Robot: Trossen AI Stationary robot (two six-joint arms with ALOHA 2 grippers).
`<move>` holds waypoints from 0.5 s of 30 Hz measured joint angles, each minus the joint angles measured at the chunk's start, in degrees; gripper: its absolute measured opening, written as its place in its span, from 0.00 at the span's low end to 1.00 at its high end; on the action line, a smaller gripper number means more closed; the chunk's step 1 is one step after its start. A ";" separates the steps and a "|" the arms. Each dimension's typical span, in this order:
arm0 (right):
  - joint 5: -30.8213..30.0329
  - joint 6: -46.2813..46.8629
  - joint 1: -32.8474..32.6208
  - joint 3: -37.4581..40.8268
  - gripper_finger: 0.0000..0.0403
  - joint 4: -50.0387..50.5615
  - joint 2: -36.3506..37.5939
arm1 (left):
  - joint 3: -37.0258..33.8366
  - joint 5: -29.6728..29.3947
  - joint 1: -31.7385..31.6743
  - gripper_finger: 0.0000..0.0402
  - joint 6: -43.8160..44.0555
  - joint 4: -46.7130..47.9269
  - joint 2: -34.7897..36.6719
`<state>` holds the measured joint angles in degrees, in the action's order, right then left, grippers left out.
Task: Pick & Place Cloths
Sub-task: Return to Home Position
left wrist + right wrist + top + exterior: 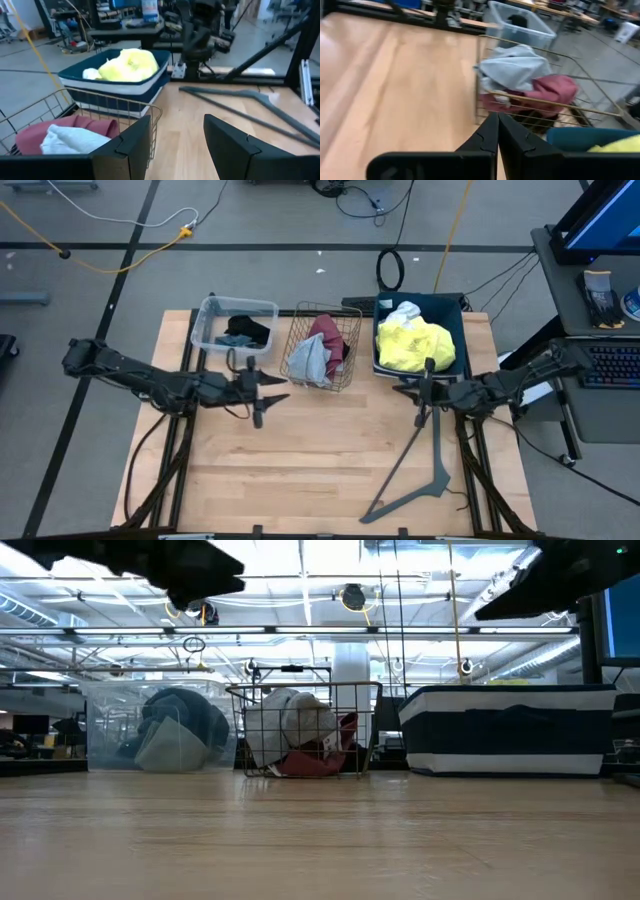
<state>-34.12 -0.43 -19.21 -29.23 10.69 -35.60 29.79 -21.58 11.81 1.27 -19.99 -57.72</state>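
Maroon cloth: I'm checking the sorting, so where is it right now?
High view: the maroon cloth lies in the wire basket at the far middle of the table, beside a grey cloth, between the clear bin and the navy organizer.

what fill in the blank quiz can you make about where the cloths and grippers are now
The yellow cloth lies in the blue bin beside a ____ cloth.
The maroon cloth shares the wire basket with a ____ cloth.
The left gripper is ____, while the right gripper is shut.
The grey hanger lies on the table nearer the ____ gripper.
Missing words: white, grey, open, right
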 joint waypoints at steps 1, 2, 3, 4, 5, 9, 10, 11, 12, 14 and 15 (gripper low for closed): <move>-0.05 0.02 -1.09 0.00 0.00 0.48 0.17 | -1.16 -0.02 0.00 0.46 0.21 -0.59 1.41; -0.06 0.04 -2.06 0.00 0.00 0.96 0.40 | -2.38 -0.06 0.00 0.46 0.29 -1.00 2.88; -0.08 0.07 -2.94 0.00 0.00 1.41 0.63 | -3.42 -0.21 0.00 0.46 0.37 -1.14 4.03; -0.12 0.21 -3.73 0.00 0.00 1.80 0.94 | -4.42 -0.66 0.00 0.46 0.57 -1.16 5.09; -0.13 0.21 -4.41 0.00 0.00 2.17 1.35 | -5.53 -1.27 0.00 0.46 0.85 -1.11 6.07; -0.21 -0.26 -6.15 0.00 0.00 4.23 3.74 | -8.97 -2.98 -0.13 0.46 1.08 -1.37 9.06; -0.21 -0.28 -6.29 0.00 0.00 5.12 4.66 | -9.67 -2.94 -0.40 0.46 1.45 -1.35 9.48; -0.25 -0.30 -6.37 0.00 0.00 5.90 5.73 | -10.27 -2.75 -0.86 0.46 1.96 -1.35 9.71; -0.29 -0.38 -6.37 0.00 0.00 6.60 6.89 | -10.82 -2.44 -1.49 0.46 2.51 -1.34 9.84; -0.31 -1.15 -6.26 0.00 0.00 7.69 9.40 | -11.39 -1.52 -3.26 0.46 3.52 -1.34 9.76; -0.31 -1.76 -6.10 0.00 0.00 7.95 10.59 | -11.51 -0.46 -4.35 0.46 3.72 -1.33 9.73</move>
<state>-34.42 -2.19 -25.31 -29.23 18.64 -25.01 18.28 -22.04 7.47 4.99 -21.32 -47.98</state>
